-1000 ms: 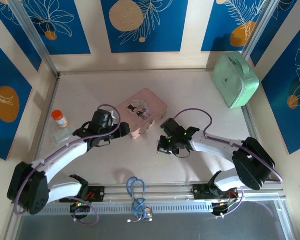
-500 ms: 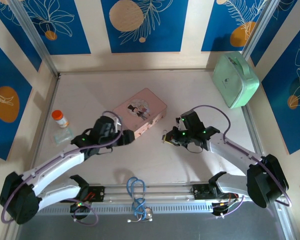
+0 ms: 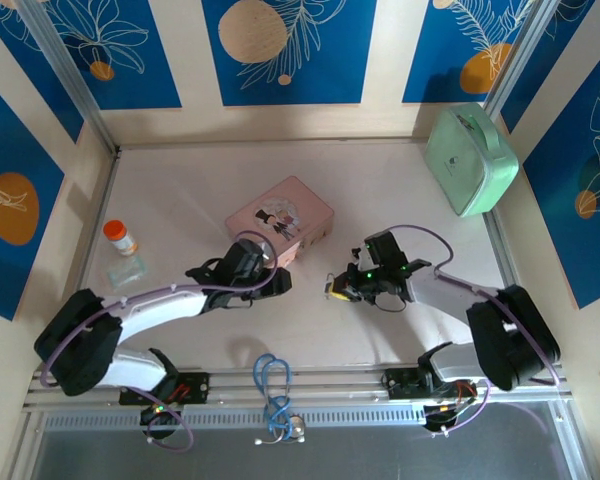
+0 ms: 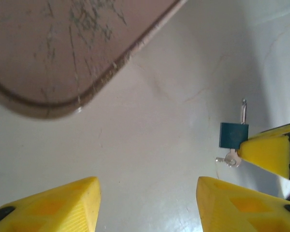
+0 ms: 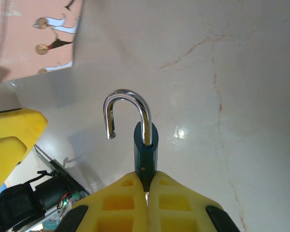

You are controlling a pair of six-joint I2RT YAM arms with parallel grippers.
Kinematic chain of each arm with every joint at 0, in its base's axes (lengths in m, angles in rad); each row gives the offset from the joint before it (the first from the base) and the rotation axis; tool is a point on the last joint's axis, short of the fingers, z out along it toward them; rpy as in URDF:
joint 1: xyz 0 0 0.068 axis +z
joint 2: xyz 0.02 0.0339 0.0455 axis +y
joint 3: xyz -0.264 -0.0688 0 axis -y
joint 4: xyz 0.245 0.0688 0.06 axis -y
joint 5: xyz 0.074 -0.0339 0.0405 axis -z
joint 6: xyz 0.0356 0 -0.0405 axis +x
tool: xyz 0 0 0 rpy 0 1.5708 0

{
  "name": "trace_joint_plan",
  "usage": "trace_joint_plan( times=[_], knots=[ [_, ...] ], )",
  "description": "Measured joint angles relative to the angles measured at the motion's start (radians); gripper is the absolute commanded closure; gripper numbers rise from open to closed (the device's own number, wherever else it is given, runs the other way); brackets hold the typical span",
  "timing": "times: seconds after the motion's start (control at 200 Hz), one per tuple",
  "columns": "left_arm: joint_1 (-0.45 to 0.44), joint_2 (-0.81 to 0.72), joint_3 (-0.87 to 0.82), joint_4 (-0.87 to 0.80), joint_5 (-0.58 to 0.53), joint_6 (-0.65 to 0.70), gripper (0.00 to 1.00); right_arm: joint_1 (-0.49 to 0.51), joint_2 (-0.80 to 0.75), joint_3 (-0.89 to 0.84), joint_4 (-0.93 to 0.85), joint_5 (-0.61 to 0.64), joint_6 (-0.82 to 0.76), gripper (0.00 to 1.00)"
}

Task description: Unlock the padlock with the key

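Padlock (image 5: 146, 147) gripped by body between closed right fingers (image 5: 121, 198), centre of right wrist frame; shackle seen open, one end free. Small silvery key (image 4: 230, 158) seen just below padlock body, right of left wrist frame. Left fingers (image 4: 53, 205) spread apart, nothing gripped, lower edge. Pink tin (image 4: 63, 48) laid on worktop (image 4: 150, 135), upper left.

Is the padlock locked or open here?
Open: on the padlock, one shackle end hangs free of the body, which the right gripper clamps.
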Motion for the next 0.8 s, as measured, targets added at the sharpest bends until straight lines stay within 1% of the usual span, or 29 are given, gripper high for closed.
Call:
trace_joint_plan(
  times=[0.185,0.365,0.48,0.61,0.8],
  knots=[
    [0.026,0.034,0.008,0.011,-0.03,0.0,0.46,0.032,0.143,0.078,0.057,-0.019,-0.012,1.0],
    [0.085,0.021,-0.009,0.011,-0.051,0.001,0.46,0.058,0.283,0.163,0.116,-0.033,-0.019,1.0],
    [0.113,0.02,-0.018,0.001,-0.051,0.002,0.46,0.069,0.34,0.188,0.132,-0.037,-0.019,1.0],
    [0.128,0.016,-0.036,-0.007,-0.055,0.005,0.46,0.071,0.346,0.195,0.142,-0.029,-0.019,0.91],
    [0.157,0.0,-0.05,-0.032,-0.06,0.005,0.46,0.071,0.344,0.193,0.134,-0.003,-0.034,0.83]
  ],
)
